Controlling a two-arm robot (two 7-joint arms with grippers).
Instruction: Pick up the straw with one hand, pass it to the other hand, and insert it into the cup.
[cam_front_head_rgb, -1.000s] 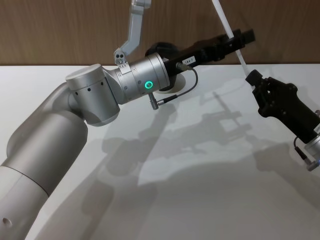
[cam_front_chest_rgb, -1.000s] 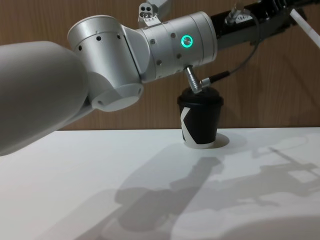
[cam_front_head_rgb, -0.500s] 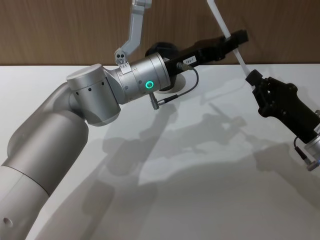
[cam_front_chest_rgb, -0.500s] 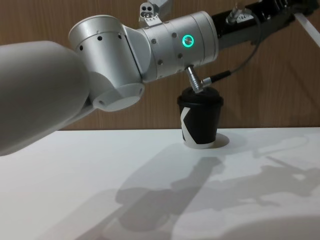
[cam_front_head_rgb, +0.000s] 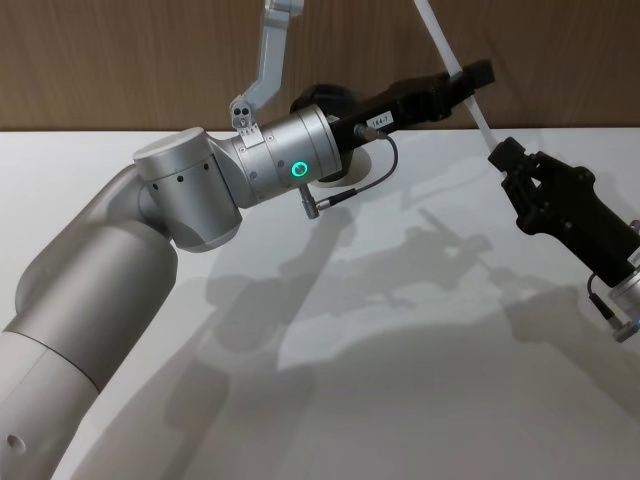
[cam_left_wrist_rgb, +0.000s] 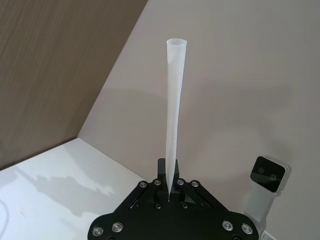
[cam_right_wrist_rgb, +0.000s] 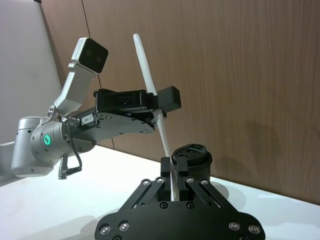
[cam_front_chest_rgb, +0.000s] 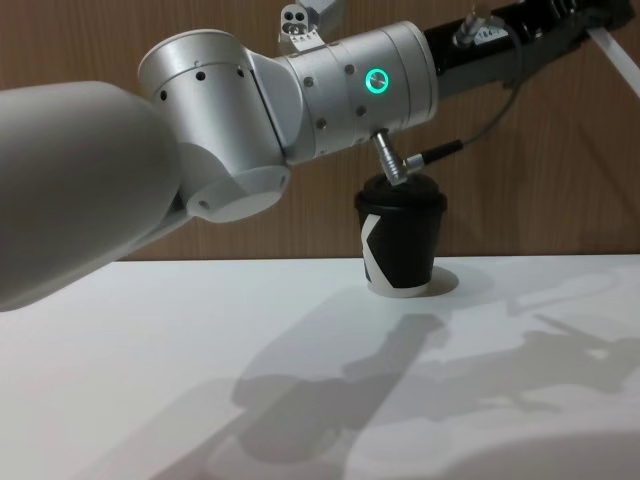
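Left gripper (cam_front_head_rgb: 466, 80) is clamped on the straw (cam_front_head_rgb: 443, 40) mid-length; right gripper (cam_front_head_rgb: 503, 153), just below, looks slightly parted. I'd draw it straight off before tilting toward the cup (cam_front_chest_rgb: 400, 240).

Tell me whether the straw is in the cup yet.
No: the left gripper holds the straw in the air, its lower end at the right gripper, away from the cup.

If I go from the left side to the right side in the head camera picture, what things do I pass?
Silver elbow of the left arm → green ring → black cable → left gripper, holding the straw → right gripper.
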